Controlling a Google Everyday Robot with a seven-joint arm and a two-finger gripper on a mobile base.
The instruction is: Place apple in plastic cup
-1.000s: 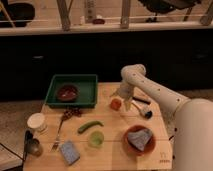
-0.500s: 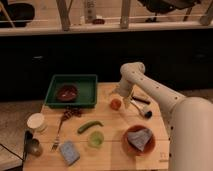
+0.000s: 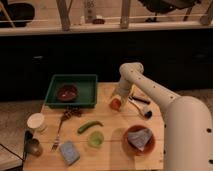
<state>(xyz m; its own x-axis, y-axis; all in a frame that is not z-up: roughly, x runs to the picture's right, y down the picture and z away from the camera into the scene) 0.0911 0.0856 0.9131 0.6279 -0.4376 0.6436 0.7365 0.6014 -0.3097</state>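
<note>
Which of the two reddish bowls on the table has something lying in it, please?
The bowl at front right, away from the gripper, holds a grey-blue item; the one in the green tray looks empty.

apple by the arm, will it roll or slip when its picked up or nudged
The apple looks small and round, so a nudge would probably send it rolling across the flat wooden table. Its smooth skin may slip unless squeezed near its widest part. It seems firm, not floppy. The tool is right at it, at the table's back edge.
</note>
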